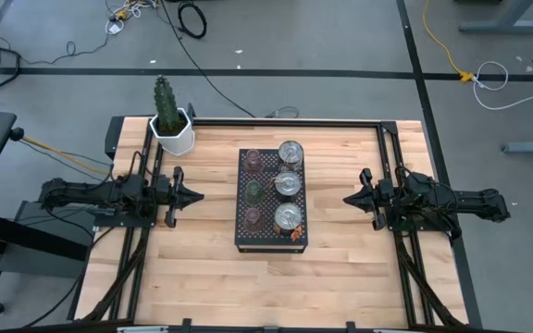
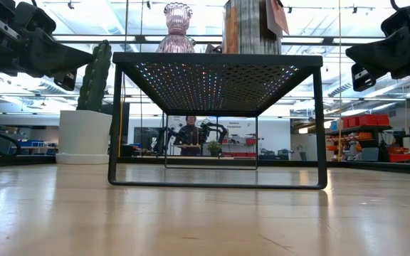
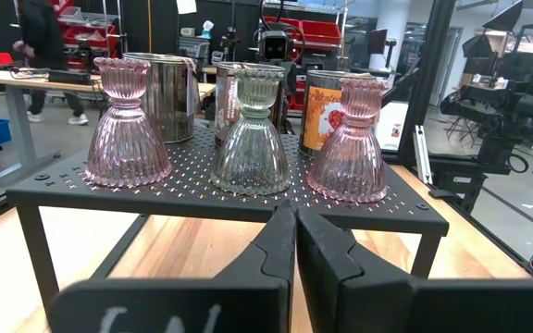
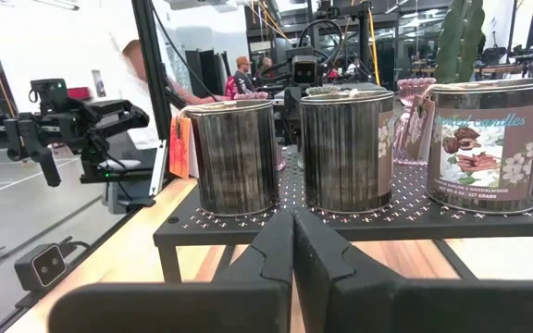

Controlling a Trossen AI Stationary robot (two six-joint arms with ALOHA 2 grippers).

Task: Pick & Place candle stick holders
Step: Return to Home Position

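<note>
A black perforated stand (image 1: 272, 239) stands at the table's middle. On its left side three ribbed glass holders stand in a row on their flared bases: pink (image 3: 128, 125), green (image 3: 251, 134), pink (image 3: 350, 139). On its right side stand three silvery tins (image 4: 237, 157) (image 4: 345, 148) (image 4: 482, 148), some with picture labels. My left gripper (image 1: 195, 194) is shut and empty, left of the stand and level with it. My right gripper (image 1: 350, 198) is shut and empty, right of the stand. Each points at the stand.
A cactus in a white pot (image 1: 170, 125) stands at the table's far left corner. Black rails (image 1: 391, 148) run along the table's sides and far edge. Bare wood lies between each gripper and the stand and in front of it. People stand in the room beyond.
</note>
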